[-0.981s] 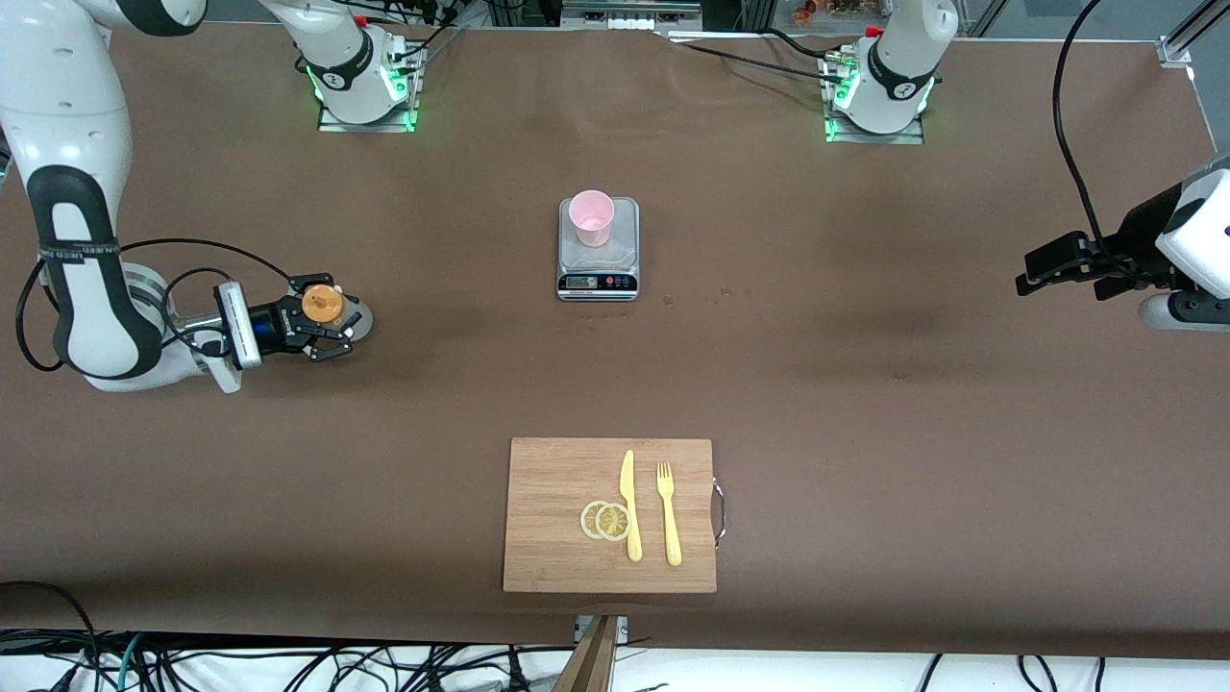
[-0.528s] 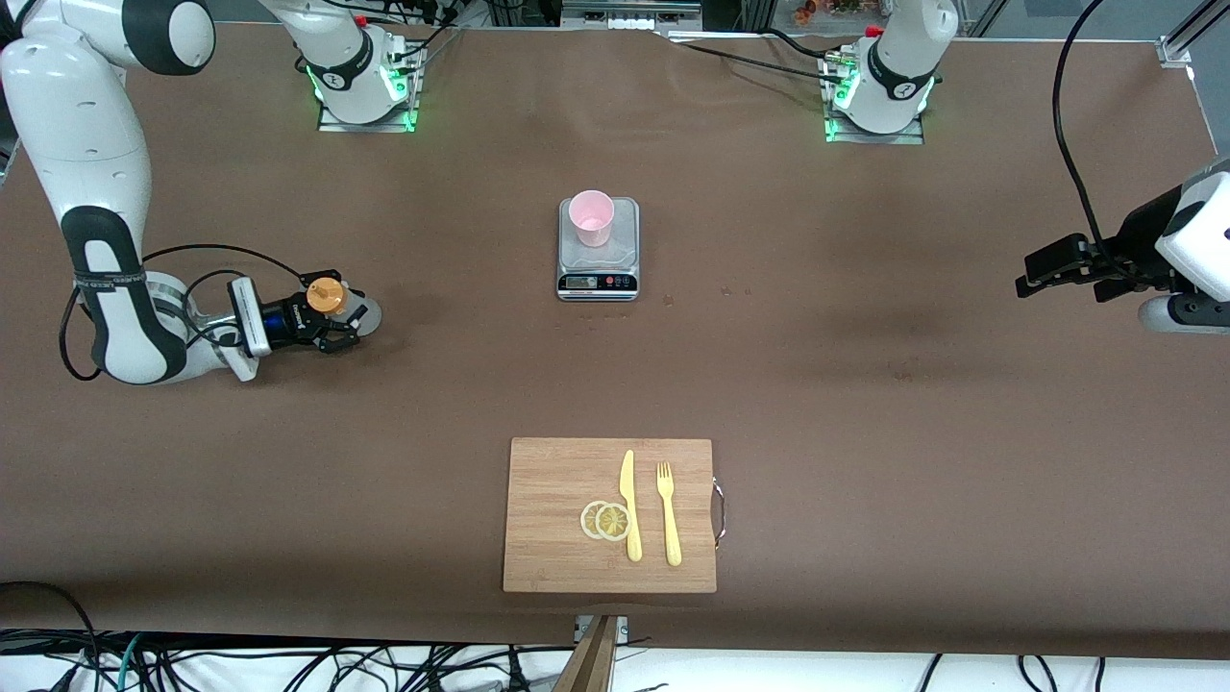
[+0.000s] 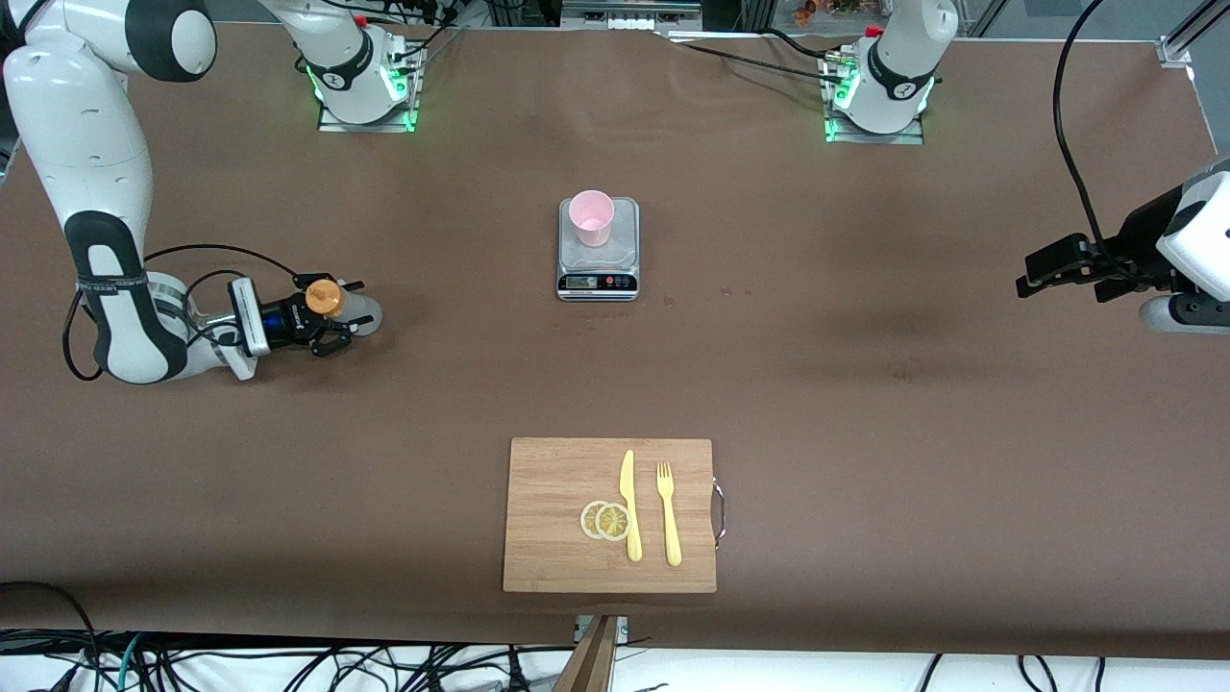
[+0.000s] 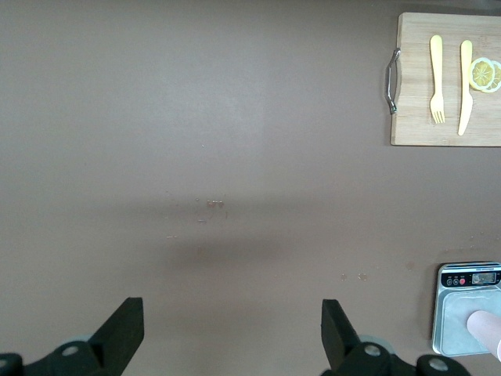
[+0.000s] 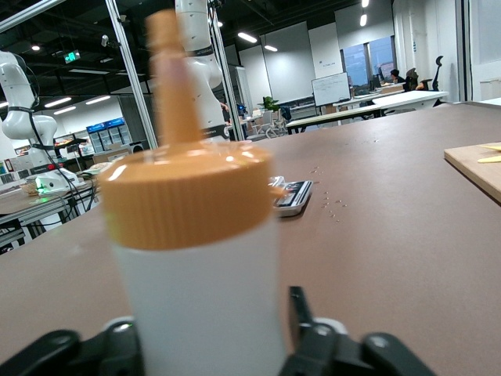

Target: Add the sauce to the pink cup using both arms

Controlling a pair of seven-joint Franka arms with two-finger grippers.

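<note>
The sauce bottle (image 3: pixel 357 311), whitish with an orange nozzle cap (image 3: pixel 325 297), stands upright on the table toward the right arm's end. My right gripper (image 3: pixel 336 318) reaches in level around it, open, with a gap showing beside one finger (image 5: pixel 300 325). The bottle (image 5: pixel 196 298) fills the right wrist view between the fingers of the right gripper (image 5: pixel 213 338). The pink cup (image 3: pixel 591 217) stands on a small scale (image 3: pixel 598 282) at mid-table. My left gripper (image 3: pixel 1035 273) waits open and empty in the air at the left arm's end; the left wrist view shows it (image 4: pixel 232 329) over bare table.
A wooden cutting board (image 3: pixel 553 524) lies near the front edge with a yellow knife (image 3: pixel 629 505), a fork (image 3: pixel 668 512) and two lemon slices (image 3: pixel 605 520). The scale (image 4: pixel 468 280) and the board (image 4: pixel 415 117) also show in the left wrist view.
The right arm came down with the bottle and set it on the table. Its fingers, shut on the bottle before, have spread apart. The left arm has not moved.
</note>
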